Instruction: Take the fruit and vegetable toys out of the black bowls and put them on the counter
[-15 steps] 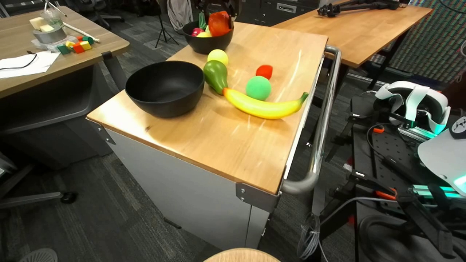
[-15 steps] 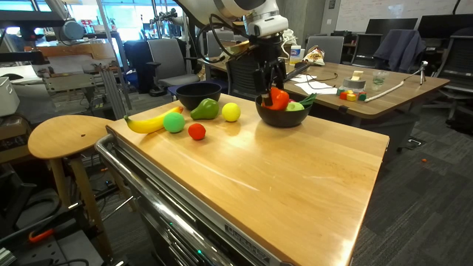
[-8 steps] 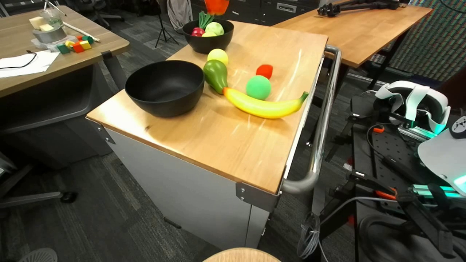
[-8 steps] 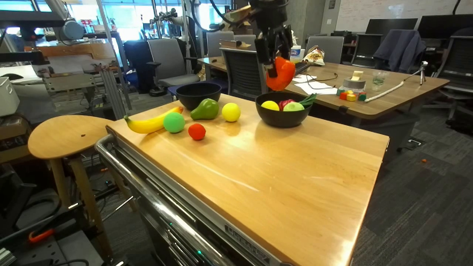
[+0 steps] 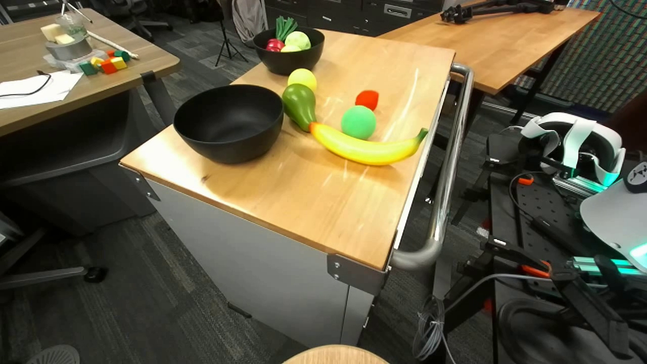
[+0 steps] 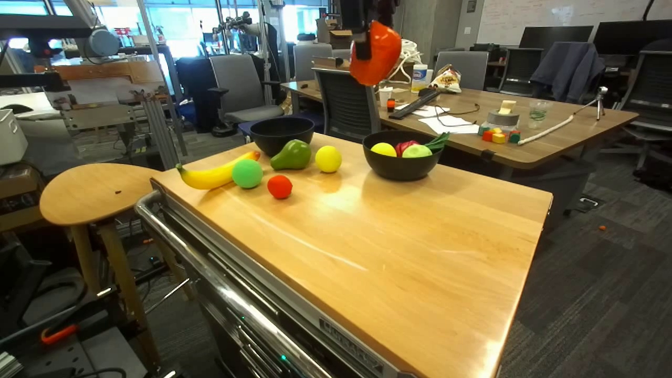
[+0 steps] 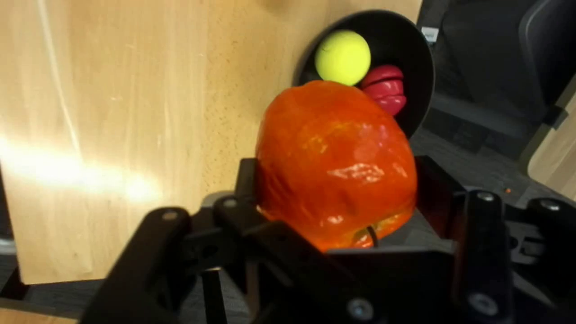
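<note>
My gripper [image 7: 336, 180] is shut on a large glossy orange-red pepper-like toy [image 7: 337, 148], a finger on each side. In an exterior view this toy [image 6: 380, 58] hangs high above the counter [image 6: 409, 252]; most of the arm is cut off. Below it, a black bowl [image 6: 403, 170] holds a yellow toy [image 6: 384, 150], a pale green one [image 6: 417, 151] and red pieces with green tops [image 5: 286, 28]. Another black bowl [image 5: 227, 146] has nothing in it. On the counter lie a banana [image 5: 369, 146], a green pear-like toy [image 5: 301, 106], yellow ball [image 5: 302, 79], green ball [image 5: 358, 122] and red toy [image 5: 367, 99].
A metal bar handle [image 5: 450, 167] runs along one counter edge. Beside the counter stand a round wooden stool [image 6: 100, 191] and a wooden desk [image 6: 567, 126] with blocks, tape and papers. A rack with a white headset [image 5: 576, 141] is close to the handle side.
The orange-red toy has been lifted from inside the loaded bowl to high above it, drifting slightly left in an exterior view and leaving the top of the view in which the arm no longer shows.
</note>
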{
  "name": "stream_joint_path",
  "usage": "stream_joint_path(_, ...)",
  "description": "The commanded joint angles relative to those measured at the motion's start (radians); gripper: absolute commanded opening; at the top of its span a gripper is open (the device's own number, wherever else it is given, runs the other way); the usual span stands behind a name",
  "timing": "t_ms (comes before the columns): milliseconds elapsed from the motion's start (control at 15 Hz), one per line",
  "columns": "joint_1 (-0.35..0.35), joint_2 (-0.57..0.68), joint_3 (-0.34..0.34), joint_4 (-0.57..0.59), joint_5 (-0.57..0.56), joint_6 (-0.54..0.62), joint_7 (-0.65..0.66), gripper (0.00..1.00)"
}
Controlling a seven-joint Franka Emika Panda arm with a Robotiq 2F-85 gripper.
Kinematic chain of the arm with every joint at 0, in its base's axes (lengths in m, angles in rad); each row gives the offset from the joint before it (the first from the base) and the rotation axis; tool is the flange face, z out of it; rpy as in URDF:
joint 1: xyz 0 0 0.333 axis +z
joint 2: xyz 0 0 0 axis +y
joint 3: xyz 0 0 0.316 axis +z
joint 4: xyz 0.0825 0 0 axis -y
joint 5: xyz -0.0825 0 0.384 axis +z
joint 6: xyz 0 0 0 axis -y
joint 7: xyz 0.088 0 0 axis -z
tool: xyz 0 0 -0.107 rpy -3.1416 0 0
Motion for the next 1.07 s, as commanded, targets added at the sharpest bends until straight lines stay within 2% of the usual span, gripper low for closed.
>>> stream_joint_path(0, -0.009, -0.084, 0.029, -0.097, 0.013, -0.079, -0.11, 0.57)
stream_joint_path(400, -0.018, 0.017, 0.043, -0.124, -0.166, -0.053, -0.051, 0.57)
stream_joint_path(1000, -0.004, 0.176, 0.02, -0.083, -0.292, -0.123, 0.018, 0.57)
